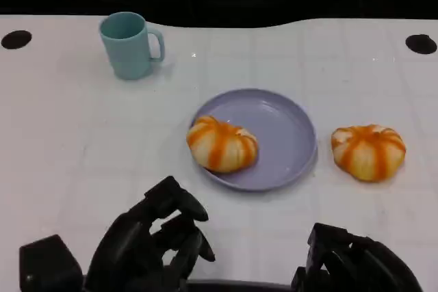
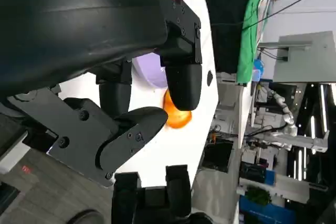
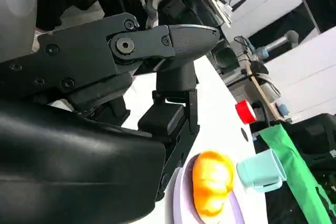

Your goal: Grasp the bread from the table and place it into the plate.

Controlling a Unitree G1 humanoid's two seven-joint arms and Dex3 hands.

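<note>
We see one orange-striped bread roll [image 1: 222,144] already resting on the lavender plate [image 1: 287,122], a second roll [image 1: 368,152] on the table just beside it, our left hand [image 1: 154,244] and right hand [image 1: 356,261] nearly closed, holding nothing.

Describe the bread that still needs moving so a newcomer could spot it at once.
Start at the purple plate near the middle of the white table. Just off its rim, on the robot's right, a round orange-and-white striped bread sits on the bare table. Its twin already lies on the plate; this one does not.
</note>
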